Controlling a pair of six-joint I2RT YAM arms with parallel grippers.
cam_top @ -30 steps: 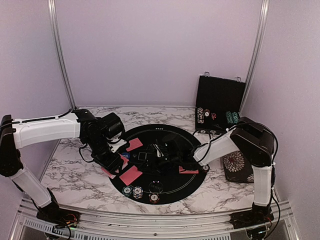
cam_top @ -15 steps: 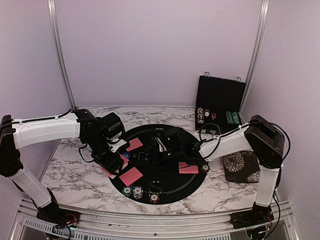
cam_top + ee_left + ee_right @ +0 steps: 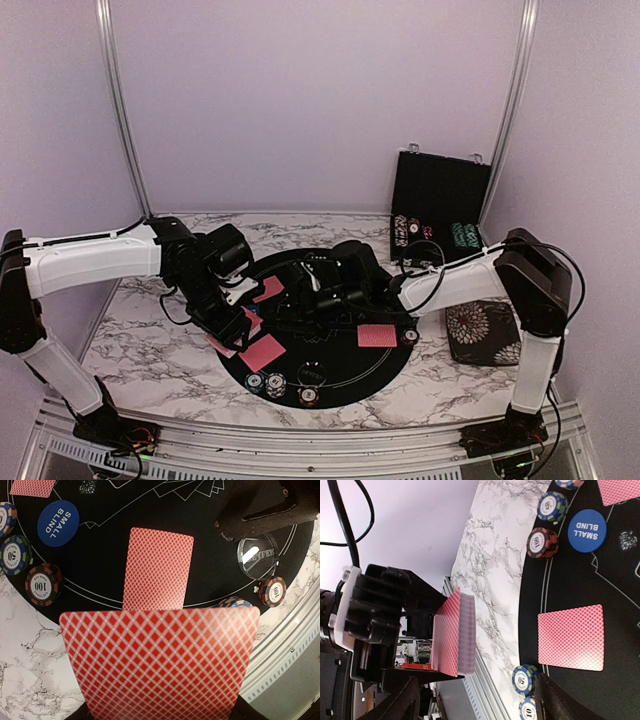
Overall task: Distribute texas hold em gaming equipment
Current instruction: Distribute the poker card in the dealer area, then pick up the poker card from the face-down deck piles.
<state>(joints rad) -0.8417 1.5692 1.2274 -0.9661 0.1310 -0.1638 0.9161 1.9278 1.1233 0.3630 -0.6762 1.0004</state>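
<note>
Along the near rim of the round black poker mat (image 3: pixel 350 382) sit striped chip stacks (image 3: pixel 276 384) and a clear dealer button (image 3: pixel 312 372). Just beyond them one red-backed card (image 3: pixel 263 351) lies face down left of centre, and a second card (image 3: pixel 377 336) lies toward the table's right edge. The left gripper (image 3: pixel 228 336) hangs over the mat's left rim, clamped on the deck (image 3: pixel 160 660), backs showing. The right gripper (image 3: pixel 477 690) reaches in from the right edge and faces that deck, its fingers apart with nothing between them. Near the deck lies the blue small blind button (image 3: pixel 58 516), with a third card (image 3: pixel 268 290) farther back. The black chip case (image 3: pixel 440 200) stands open at the far right corner, and a floral pad (image 3: pixel 478 330) lies by the right edge.

This looks like the dealing step. The next move calls for the right claw to pinch only the top card, slide it free and lay it at a place lacking one. Taking two cards at once is the likely slip.
</note>
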